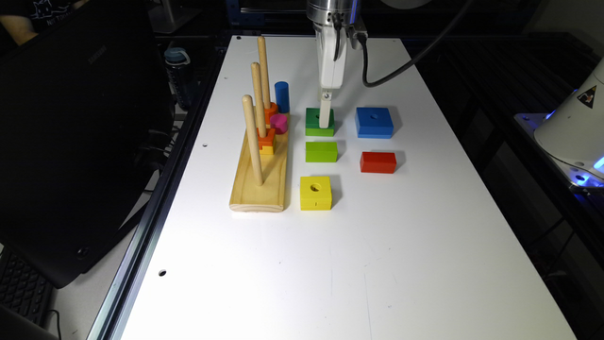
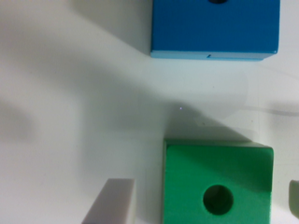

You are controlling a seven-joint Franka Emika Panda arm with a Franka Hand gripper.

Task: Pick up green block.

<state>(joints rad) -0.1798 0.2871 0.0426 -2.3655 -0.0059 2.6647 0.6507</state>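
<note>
- The green block [image 1: 319, 122] is seen on the white surface [image 1: 358, 245], beside the peg board [image 1: 260, 182] and well apart from the blue block [image 1: 374, 122].
- The gripper [image 1: 325, 113] is lowered at the block; in the wrist view one pale finger [image 2: 112, 201] stands just beside one side of the green block [image 2: 217, 184], and a sliver of the other is seen at its opposite side [image 2: 294, 198].
- The jaws are judged to be open and to straddle the block, with nothing held yet.
- Risk: the gap on one side looks narrower, so the block could be pushed sideways or twisted as the jaws close.
- Risk: if the fingers are set too high, only the dark top layer would be pinched, and a smooth painted face could slip.
- Risk: a shoved block could be knocked into the lime block [image 1: 321, 151] near it; the blue block is less likely to be reached.
- Material: painted wood is suggested, rigid, with flat faces and crisp edges.
- Shape: a square block with a round centre hole, dark green above and lighter green below.
- The surface is smooth and matte, so sliding would be little resisted.
</note>
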